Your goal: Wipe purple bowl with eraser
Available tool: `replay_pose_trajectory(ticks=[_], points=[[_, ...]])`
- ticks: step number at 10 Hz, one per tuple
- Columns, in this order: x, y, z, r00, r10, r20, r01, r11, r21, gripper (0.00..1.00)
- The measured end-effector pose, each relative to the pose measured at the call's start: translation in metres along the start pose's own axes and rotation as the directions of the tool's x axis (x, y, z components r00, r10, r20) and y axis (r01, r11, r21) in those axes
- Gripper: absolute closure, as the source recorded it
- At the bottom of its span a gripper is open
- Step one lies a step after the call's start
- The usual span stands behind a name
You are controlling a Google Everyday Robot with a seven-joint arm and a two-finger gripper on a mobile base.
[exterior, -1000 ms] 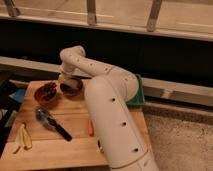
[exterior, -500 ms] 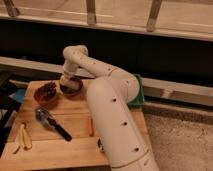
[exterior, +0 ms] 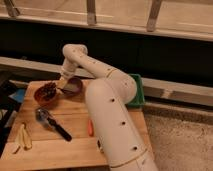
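The purple bowl [exterior: 74, 88] sits at the back of the wooden table, just right of the orange-brown bowl. My gripper [exterior: 63, 83] hangs from the white arm [exterior: 107, 95] and reaches down to the purple bowl's left rim, partly inside it. The eraser is not visible as a separate thing; the gripper's end hides whatever it may hold. The arm covers the right part of the table.
An orange-brown bowl with dark fruit [exterior: 46, 93] sits at the purple bowl's left side. A black-handled utensil [exterior: 53, 124] lies in the middle, yellow strips [exterior: 22, 137] at the front left, a small orange item [exterior: 90, 128] by the arm. A green bin [exterior: 138, 92] stands behind the arm.
The arm's upper joint has shifted slightly. The gripper stays at the purple bowl's left rim. Nothing on the table has moved.
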Motion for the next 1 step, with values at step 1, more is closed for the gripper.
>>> replay_pose_trajectory(ticks=[1], points=[[0.0, -0.0043, -0.0006, 1.0, -0.006, -0.023, 0.007, 0.999, 0.053, 1.0]])
